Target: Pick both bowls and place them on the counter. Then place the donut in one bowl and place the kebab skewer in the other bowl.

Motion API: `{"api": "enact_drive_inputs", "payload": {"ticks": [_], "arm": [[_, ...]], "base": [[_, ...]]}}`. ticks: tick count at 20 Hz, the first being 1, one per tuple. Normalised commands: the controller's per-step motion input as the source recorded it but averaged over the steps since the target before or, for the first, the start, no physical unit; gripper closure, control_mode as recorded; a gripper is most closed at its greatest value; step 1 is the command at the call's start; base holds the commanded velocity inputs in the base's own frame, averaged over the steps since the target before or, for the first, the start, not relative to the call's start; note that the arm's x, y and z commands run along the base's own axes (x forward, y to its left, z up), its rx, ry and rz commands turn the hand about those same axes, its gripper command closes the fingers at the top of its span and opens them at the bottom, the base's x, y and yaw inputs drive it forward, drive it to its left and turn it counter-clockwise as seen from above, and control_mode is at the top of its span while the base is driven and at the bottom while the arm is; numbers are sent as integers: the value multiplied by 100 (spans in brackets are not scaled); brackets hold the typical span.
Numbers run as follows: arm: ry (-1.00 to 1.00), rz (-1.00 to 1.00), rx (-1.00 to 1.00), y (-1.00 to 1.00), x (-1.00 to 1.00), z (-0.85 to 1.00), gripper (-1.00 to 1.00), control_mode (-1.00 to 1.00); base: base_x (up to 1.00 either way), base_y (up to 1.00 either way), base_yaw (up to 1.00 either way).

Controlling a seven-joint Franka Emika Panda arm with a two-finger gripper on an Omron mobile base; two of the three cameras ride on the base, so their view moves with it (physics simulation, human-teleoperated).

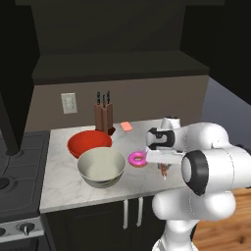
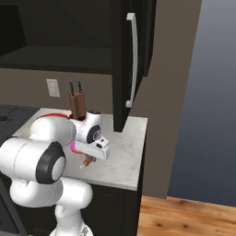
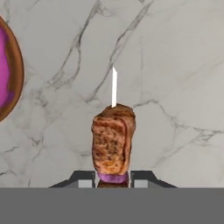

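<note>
Hand view: jaws (image 3: 113,180) pinching brown-orange meat kebab skewer (image 3: 113,140) at 6 o'clock, its lower end hidden between them. Pink-iced ring donut (image 3: 9,72) cut off at 9 o'clock. Left base view: arm hides most of skewer on white-grey marble worktop (image 1: 59,186); glossy red bowl (image 1: 89,142) and cream-grey ceramic bowl (image 1: 101,166) at donut's 9 o'clock.

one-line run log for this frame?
gripper: shut on kebab skewer | donut: on counter | red bowl, ceramic bowl: on counter, empty
</note>
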Motion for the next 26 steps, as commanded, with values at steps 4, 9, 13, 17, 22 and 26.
{"api": "enact_drive_inputs", "payload": {"ticks": [4,9,13,17,22,26], "arm": [[4,-9,-2,-4,-11,43,100,-100],[1,-16,-5,11,-4,46,100,-100],[0,-19,-5,13,-2,43,100,-100],[0,-17,-7,13,-12,44,100,-100],[0,-17,-2,18,-16,39,100,-100],[0,-20,0,24,-20,30,100,-100]], "base": [[0,0,0],[0,0,0],[0,0,0],[0,0,0],[0,0,0],[0,0,0]]}}
